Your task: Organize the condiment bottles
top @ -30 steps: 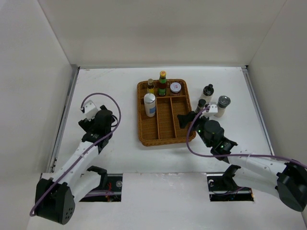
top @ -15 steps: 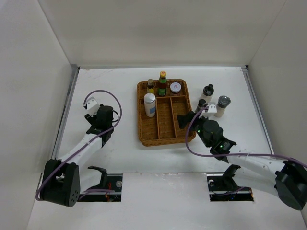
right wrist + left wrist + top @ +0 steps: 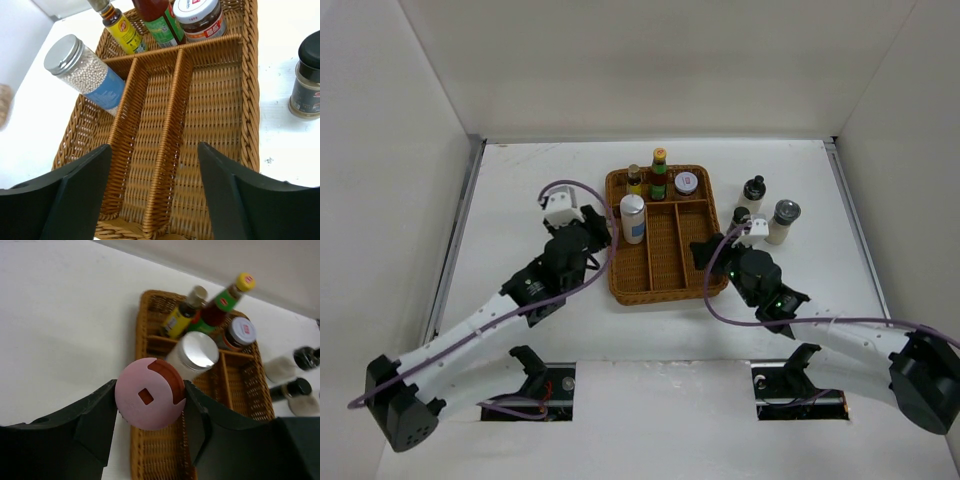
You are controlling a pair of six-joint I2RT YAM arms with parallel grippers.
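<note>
Since a second ago, my left arm has swung from the left side of the table across to the wicker tray [image 3: 665, 275]. Its left gripper [image 3: 150, 412] is clamped on the pink-lidded jar [image 3: 150, 399], one dark finger [image 3: 95, 422] pressed to each side of the lid. I hold the jar at the tray's left rim, just beside the silver-lidded white jar [image 3: 632, 218], which stands in the tray's left compartment.

The right gripper [image 3: 150, 172] hangs over the near end of the tray with its jaws apart and nothing between them.

Along the tray's far edge stand the dark yellow-label bottle [image 3: 634, 180], the orange-capped sauce bottle [image 3: 659, 174] and a dark jar with a printed lid [image 3: 686, 183].

On the bare table right of the tray, toward the right edge, stand two black-capped bottles [image 3: 753, 189] and the grey-lidded shaker [image 3: 784, 221]. The nearer black-capped bottle is partly hidden behind the right arm.
</note>
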